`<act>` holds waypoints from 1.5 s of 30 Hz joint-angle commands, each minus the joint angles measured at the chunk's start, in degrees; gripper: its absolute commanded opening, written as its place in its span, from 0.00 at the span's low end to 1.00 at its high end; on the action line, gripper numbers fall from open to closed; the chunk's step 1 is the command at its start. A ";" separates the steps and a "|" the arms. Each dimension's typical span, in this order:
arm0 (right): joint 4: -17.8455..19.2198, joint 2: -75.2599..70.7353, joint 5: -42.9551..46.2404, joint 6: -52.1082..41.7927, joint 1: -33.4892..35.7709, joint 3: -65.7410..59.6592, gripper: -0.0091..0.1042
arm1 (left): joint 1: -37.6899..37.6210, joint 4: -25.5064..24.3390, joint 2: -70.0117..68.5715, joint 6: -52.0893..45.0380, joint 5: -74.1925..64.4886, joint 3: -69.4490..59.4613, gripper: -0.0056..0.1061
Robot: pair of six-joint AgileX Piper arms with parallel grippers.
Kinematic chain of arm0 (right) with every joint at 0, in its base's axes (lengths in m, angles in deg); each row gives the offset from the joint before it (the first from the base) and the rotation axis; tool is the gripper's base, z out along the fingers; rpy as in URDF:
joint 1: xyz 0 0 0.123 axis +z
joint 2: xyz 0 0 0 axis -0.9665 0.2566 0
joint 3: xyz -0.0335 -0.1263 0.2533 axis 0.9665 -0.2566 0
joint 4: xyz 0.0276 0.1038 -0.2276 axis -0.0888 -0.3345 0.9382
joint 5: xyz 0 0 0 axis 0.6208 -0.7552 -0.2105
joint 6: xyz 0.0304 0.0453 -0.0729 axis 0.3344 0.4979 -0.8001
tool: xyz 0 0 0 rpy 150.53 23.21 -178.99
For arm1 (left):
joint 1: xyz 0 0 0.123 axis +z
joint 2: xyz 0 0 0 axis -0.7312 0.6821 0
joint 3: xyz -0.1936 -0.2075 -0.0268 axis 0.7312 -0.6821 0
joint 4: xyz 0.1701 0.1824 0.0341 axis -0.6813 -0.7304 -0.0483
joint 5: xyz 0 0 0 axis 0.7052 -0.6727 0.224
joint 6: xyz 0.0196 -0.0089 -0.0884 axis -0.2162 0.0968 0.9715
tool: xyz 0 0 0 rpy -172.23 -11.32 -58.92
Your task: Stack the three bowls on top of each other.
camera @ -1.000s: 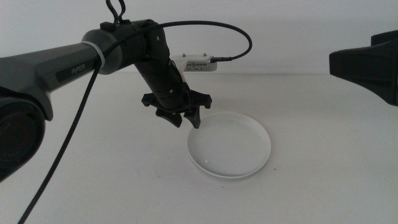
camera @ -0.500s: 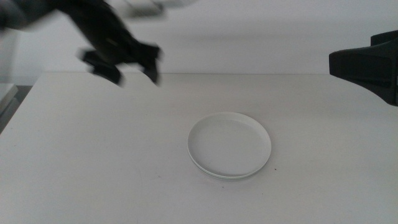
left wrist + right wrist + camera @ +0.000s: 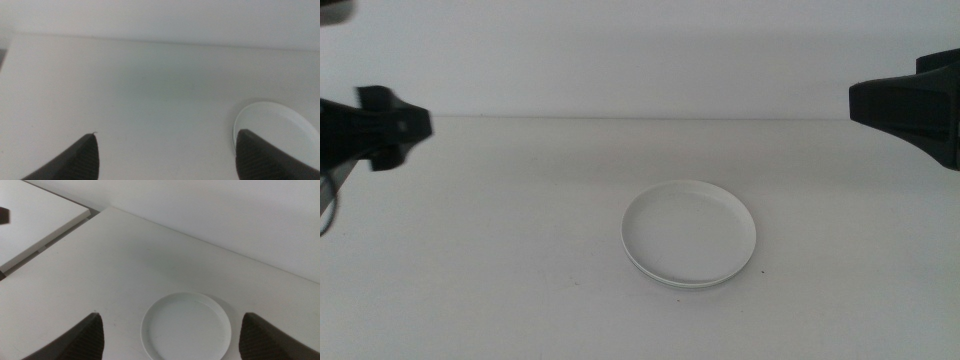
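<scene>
You have the three bowls [image 3: 689, 234] nested in one stack right of the desk [image 3: 500, 250] centre; the white bowl sits on top, and lower rims show only as thin edges at the front, so their colours cannot be told apart. Your left gripper [image 3: 165, 155] is held above the desk well to the left of the stack, released, jaws spread wide with nothing between them. Your right gripper [image 3: 172, 335] hangs above the desk at the right side, likewise released and empty, looking down on the stack.
</scene>
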State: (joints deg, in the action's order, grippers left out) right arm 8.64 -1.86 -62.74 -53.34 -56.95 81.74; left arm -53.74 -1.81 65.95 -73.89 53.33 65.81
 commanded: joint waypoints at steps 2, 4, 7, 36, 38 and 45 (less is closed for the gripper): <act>0.06 -0.25 0.53 -0.29 0.04 -0.19 0.83 | 0.75 -0.25 -2.10 -0.75 -0.05 -0.49 0.89; 0.06 -0.25 0.53 -0.29 0.04 -0.19 0.83 | 0.75 -0.35 -2.38 -1.09 0.06 -0.49 0.89; 0.06 -0.25 0.53 -0.29 0.04 -0.19 0.83 | 0.75 -1.28 -2.26 -1.09 0.42 -0.49 0.89; 12.19 -15.44 28.60 -0.29 -7.74 -24.47 0.83 | 1.14 4.42 -21.67 -1.09 22.27 -22.03 0.89; 12.22 -20.77 28.96 -0.29 -12.93 -31.11 0.83 | 1.14 2.41 -28.18 -1.09 23.78 -28.10 0.89; 12.22 -44.00 28.96 -0.29 -22.91 -51.16 0.83 | 1.14 1.81 -44.69 -1.09 23.45 -42.98 0.89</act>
State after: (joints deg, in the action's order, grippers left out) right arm 20.50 -41.78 -34.72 -53.34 -78.69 33.51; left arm -52.77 0.37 23.50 -74.98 75.58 25.24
